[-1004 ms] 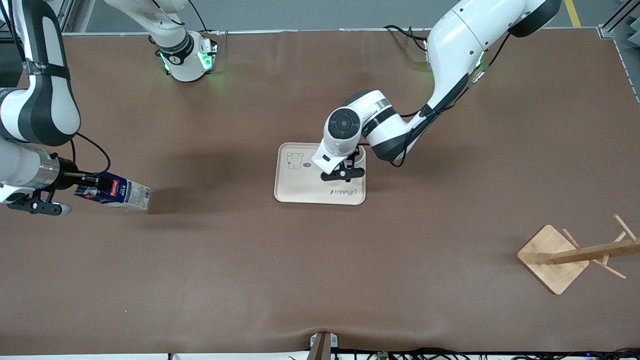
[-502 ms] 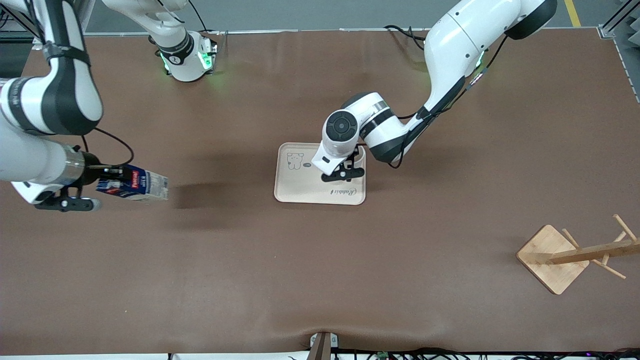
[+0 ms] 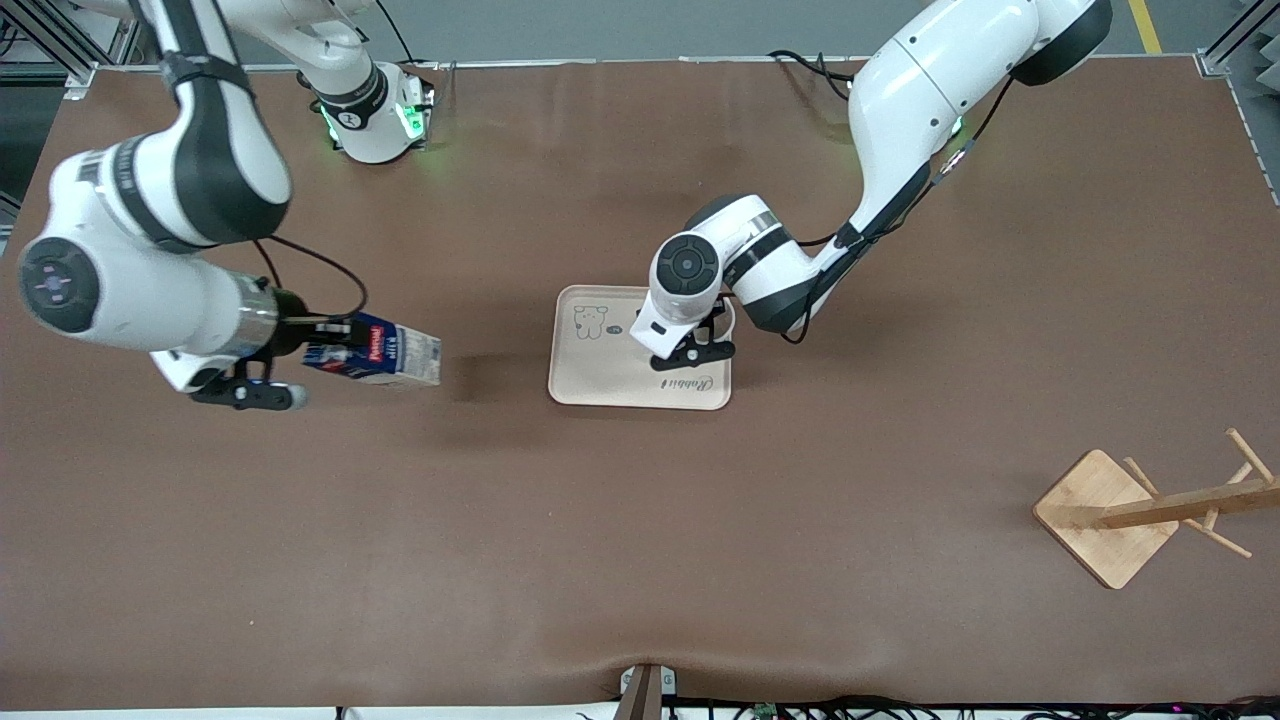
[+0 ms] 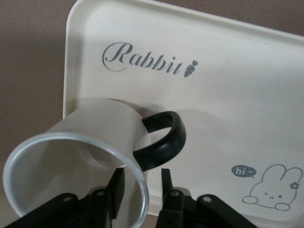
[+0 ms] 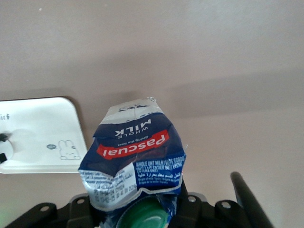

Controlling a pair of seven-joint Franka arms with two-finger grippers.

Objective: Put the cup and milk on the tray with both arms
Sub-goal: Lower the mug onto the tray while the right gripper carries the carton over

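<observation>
The white cup with its black handle stands on the beige tray beside the "Rabbit" lettering. My left gripper is open, one finger inside the cup's rim and one outside, both clear of the wall. In the front view the left gripper is over the tray and the wrist hides the cup. My right gripper is shut on the cap end of the blue milk carton, lying sideways in the air over the table toward the right arm's end. The milk shows crumpled.
A wooden rack with pegs stands toward the left arm's end of the table, nearer the front camera. The tray also shows in the right wrist view. The brown table spreads around.
My right arm has carried the milk through the air toward the tray. My left gripper has stayed over the tray at the cup, shifting only slightly.
</observation>
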